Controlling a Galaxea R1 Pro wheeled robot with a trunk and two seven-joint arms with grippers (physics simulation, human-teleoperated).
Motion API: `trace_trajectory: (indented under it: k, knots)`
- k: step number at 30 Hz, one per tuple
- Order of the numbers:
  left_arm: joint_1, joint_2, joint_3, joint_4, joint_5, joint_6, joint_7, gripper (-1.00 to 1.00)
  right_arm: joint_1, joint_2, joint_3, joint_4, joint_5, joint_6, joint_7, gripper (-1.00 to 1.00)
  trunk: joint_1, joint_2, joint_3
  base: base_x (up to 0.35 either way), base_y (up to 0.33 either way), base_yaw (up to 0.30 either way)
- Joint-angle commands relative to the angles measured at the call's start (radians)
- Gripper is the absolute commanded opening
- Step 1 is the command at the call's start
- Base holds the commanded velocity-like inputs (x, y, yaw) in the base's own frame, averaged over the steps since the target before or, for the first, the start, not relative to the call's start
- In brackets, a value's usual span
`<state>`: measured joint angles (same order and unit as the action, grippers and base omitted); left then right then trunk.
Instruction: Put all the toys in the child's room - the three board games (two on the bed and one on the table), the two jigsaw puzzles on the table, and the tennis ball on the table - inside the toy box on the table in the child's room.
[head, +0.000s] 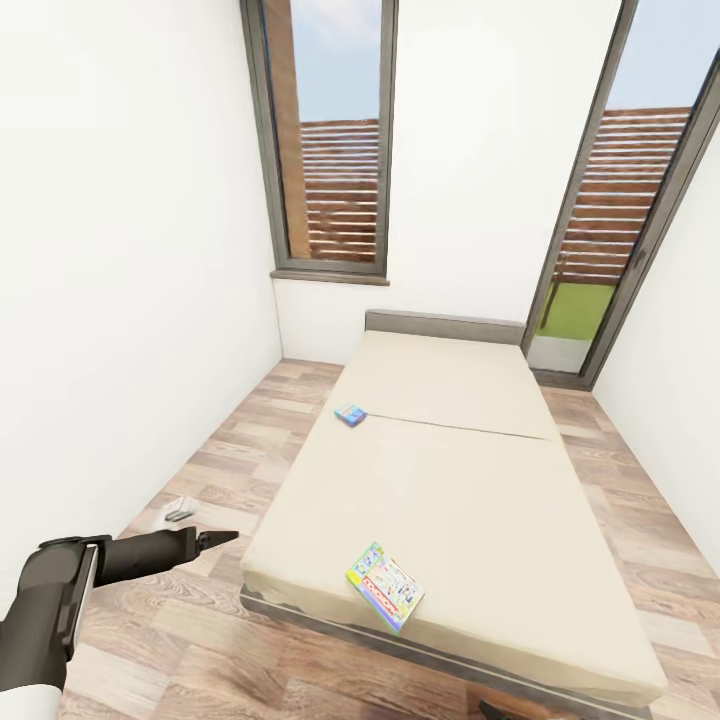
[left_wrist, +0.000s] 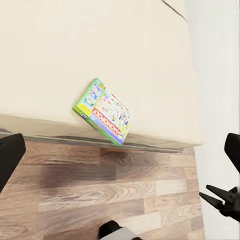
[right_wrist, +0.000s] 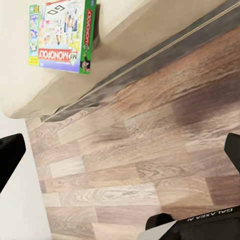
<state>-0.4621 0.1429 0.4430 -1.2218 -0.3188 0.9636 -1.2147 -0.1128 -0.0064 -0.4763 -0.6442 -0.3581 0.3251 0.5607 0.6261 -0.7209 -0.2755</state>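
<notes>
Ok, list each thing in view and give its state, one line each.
Pale green board game: flat on the bed, at the near edge.
Small blue board game: flat on the bed, at its left edge, farther off.
Bed: cover smooth, holding both games.
Left gripper: over the floor beside the bed, holding nothing; open or shut unclear.

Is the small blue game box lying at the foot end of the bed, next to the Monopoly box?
No: the small blue box lies far up the bed, well apart from the Monopoly box.
</notes>
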Motion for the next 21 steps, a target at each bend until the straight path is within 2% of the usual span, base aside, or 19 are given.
trace_trajectory:
  k: [1, 8, 21]
  knots:
    - [-0.001, 0.0, 0.002, -0.001, -0.01, 0.008, -0.016, 1.0, -0.001, 0.0, -0.003, 0.0, -0.009, 0.009, 0.003, 1.0, 0.0, -0.001, -0.001, 0.0, 0.0, -0.011]
    - [-0.001, -0.001, 0.002, -0.001, -0.011, 0.006, -0.032, 1.0, -0.001, 0.0, -0.003, 0.0, -0.011, 0.009, 0.005, 1.0, 0.0, -0.001, 0.004, -0.069, 0.068, -0.135]
    - [-0.001, 0.001, 0.003, -0.001, -0.011, 0.005, -0.035, 1.0, -0.001, 0.001, 0.0, 0.0, -0.01, 0.009, 0.005, 1.0, 0.0, -0.001, 0.017, -0.186, 0.19, -0.226]
